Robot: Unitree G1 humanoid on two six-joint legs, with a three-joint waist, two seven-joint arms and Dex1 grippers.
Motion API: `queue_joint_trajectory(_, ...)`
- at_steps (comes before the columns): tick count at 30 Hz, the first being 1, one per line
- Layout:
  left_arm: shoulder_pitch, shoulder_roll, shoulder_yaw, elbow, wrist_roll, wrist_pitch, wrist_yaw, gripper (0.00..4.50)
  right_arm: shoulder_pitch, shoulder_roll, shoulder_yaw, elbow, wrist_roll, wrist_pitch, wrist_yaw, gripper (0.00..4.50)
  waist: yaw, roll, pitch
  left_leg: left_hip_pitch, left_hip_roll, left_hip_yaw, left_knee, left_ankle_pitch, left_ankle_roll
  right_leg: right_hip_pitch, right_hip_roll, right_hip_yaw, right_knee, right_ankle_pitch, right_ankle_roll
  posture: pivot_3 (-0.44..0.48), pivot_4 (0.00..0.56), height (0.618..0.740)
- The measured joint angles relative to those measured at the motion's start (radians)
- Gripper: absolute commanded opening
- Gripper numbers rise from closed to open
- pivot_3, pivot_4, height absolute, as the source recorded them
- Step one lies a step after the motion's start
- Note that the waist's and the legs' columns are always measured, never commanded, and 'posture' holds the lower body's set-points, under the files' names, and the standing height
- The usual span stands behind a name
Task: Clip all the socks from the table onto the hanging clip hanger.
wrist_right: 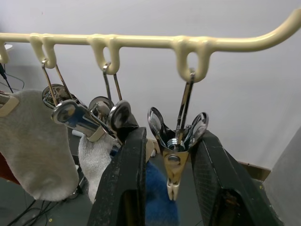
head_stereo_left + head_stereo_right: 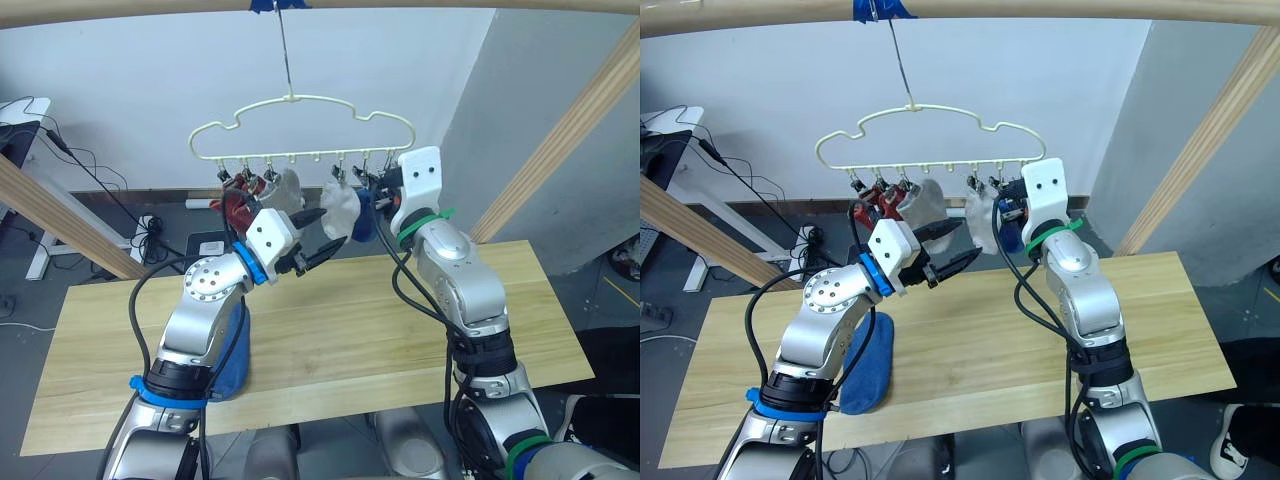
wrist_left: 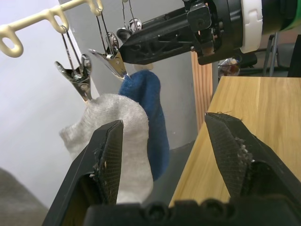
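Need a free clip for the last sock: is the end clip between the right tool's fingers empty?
Empty. The end clip hangs shut with nothing in it, between the open right tool.

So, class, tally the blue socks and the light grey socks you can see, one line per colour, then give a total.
Blue socks: 2, one clipped on the clip hanger at, one lying on the table at.
Light grey socks: 2, both clipped, at and.
Total: 4
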Motion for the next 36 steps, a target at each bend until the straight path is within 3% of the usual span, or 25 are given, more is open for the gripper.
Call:
queue_joint_trajectory(29, 0.009, 0.0, -0.005, 0.0, 0.002, 0.0, 0.001, 3.04, 0.0, 0.008, -0.002, 0.024, -0.026, -0.056, -0.021, 1.37, 0.0, 0.0, 0.0, 0.0, 0.0, 0.0, 0.0, 0.0, 0.0, 0.0, 0.0, 0.0, 0.0, 0.0, 0.0, -0.172, 0.209, 0.74)
queue_joint_trajectory(33, 0.009, 0.0, -0.005, 0.0, 0.002, 0.0, 0.001, 3.04, 0.0, 0.01, -0.003, 0.024, -0.025, -0.059, -0.021, 2.22, 0.0, 0.0, 0.0, 0.0, 0.0, 0.0, 0.0, 0.0, 0.0, 0.0, 0.0, 0.0, 0.0, 0.0, 0.0, -0.172, 0.209, 0.74)
queue_joint_trajectory(36, 0.009, 0.0, -0.005, 0.0, 0.003, 0.0, 0.001, 3.04, 0.0, 0.009, -0.003, 0.024, -0.026, -0.06, -0.022, 2.22, 0.0, 0.0, 0.0, 0.0, 0.0, 0.0, 0.0, 0.0, 0.0, 0.0, 0.0, 0.0, 0.0, 0.0, 0.0, -0.171, 0.21, 0.74)
